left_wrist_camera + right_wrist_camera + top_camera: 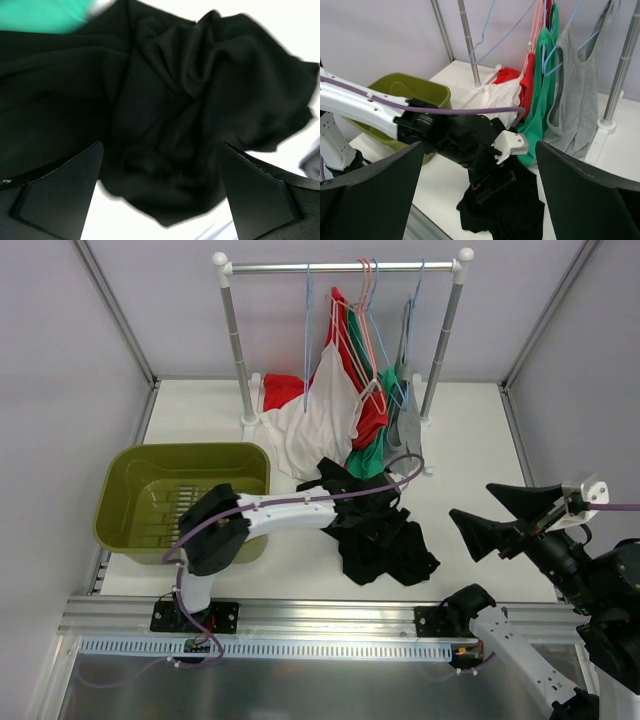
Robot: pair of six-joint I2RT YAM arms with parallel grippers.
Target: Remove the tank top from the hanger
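A black tank top (385, 545) lies crumpled on the white table, off any hanger. It fills the left wrist view (175, 100) and also shows in the right wrist view (507, 217). My left gripper (383, 525) is open just above it, with the cloth below and between the fingers (60, 192). White (320, 425), red (368, 415), green (375, 455) and grey (403, 420) tank tops hang on hangers from the rack rail (340, 267). My right gripper (472, 502) is open and empty in the air, right of the black top.
An empty blue hanger (307, 335) hangs left on the rail. A green bin (150, 490) stands at the left, beside the left arm (290, 512). The rack posts (237, 350) stand at the back. The grey top on its blue hanger (575, 100) is nearest the right post (620, 75).
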